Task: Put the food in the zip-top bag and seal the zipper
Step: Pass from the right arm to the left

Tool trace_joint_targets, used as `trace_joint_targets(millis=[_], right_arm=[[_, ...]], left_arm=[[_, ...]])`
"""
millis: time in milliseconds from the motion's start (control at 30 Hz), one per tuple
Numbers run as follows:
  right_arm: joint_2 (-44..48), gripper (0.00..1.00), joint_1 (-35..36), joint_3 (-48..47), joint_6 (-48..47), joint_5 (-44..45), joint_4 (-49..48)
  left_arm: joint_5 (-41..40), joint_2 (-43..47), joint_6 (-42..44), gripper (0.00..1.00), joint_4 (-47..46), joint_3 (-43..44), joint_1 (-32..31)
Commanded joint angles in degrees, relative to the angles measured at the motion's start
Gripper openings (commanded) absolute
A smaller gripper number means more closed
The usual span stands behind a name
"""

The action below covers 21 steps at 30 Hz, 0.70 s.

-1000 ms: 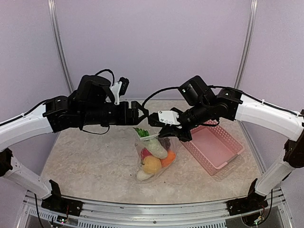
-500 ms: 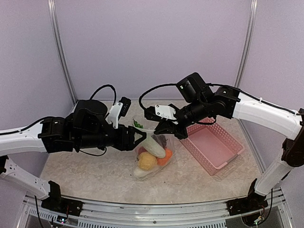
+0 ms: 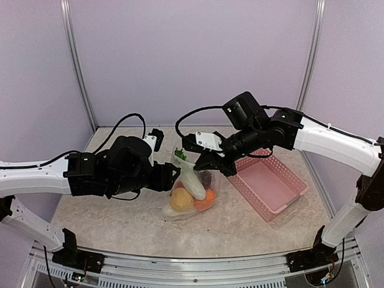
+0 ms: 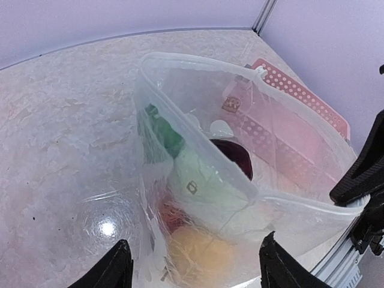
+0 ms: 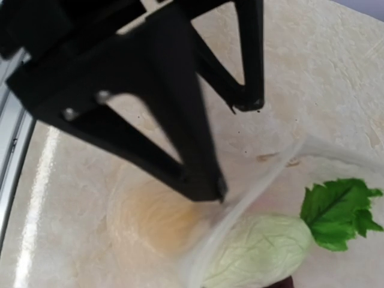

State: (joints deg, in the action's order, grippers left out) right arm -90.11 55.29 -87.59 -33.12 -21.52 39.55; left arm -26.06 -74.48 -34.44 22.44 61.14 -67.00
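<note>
The zip-top bag [image 3: 191, 193] stands on the table with its mouth up, holding the food: a yellow fruit [image 3: 182, 199], an orange piece [image 3: 206, 198], a white oblong piece [image 3: 193, 183] and a green leaf [image 3: 179, 156]. My right gripper [image 3: 211, 163] is shut on the zipper [image 5: 237, 210] at the mouth's right side, and its fingers meet there [image 5: 219, 191]. My left gripper [image 3: 175, 176] is open, near the mouth at the bag's left side. Its fingertips [image 4: 117, 267] stand wide apart, with the bag [image 4: 198, 150] just ahead. A dark purple ball [image 4: 235, 157] shows inside.
A pink slatted basket [image 3: 270, 183] lies right of the bag, under my right arm, and shows through the bag [image 4: 324, 111] from the left wrist. Purple walls and metal posts close in the table behind and at both sides.
My left arm has dropped from above the bag's mouth to the bag's upper left side. The bag has shifted slightly left. My right gripper keeps its hold on the mouth edge.
</note>
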Motion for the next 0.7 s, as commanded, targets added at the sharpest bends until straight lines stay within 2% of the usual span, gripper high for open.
trace_joint_targets(millis=[0, 133, 267, 367, 467, 667], right_arm=[[-1.1, 0.00, 0.6, -0.6, 1.0, -0.6, -0.3], [-2.1, 0.00, 0.6, -0.7, 1.5, 4.4, -2.3], [-4.4, 0.00, 0.6, -1.8, 2.2, 8.7, -4.0], [-6.1, 0.00, 0.6, -3.6, 2.9, 9.3, -4.0], [-7.4, 0.00, 0.6, -4.7, 3.3, 11.1, -4.2], [-9.2, 0.00, 0.5, -6.4, 3.6, 15.0, -5.1]], left_arm=[[3.4, 3.0, 10.3, 0.69, -11.4, -4.7, 0.5], [10.1, 4.4, 15.2, 0.74, -17.1, -7.3, 4.7], [22.5, 5.4, 16.7, 0.77, -25.3, -11.9, 12.8], [32.0, 4.3, 17.7, 0.75, -28.8, -12.7, 18.6], [41.0, 2.2, 19.4, 0.71, -30.6, -12.2, 21.1], [48.4, -4.9, 23.7, 0.60, -28.2, -6.3, 22.0]])
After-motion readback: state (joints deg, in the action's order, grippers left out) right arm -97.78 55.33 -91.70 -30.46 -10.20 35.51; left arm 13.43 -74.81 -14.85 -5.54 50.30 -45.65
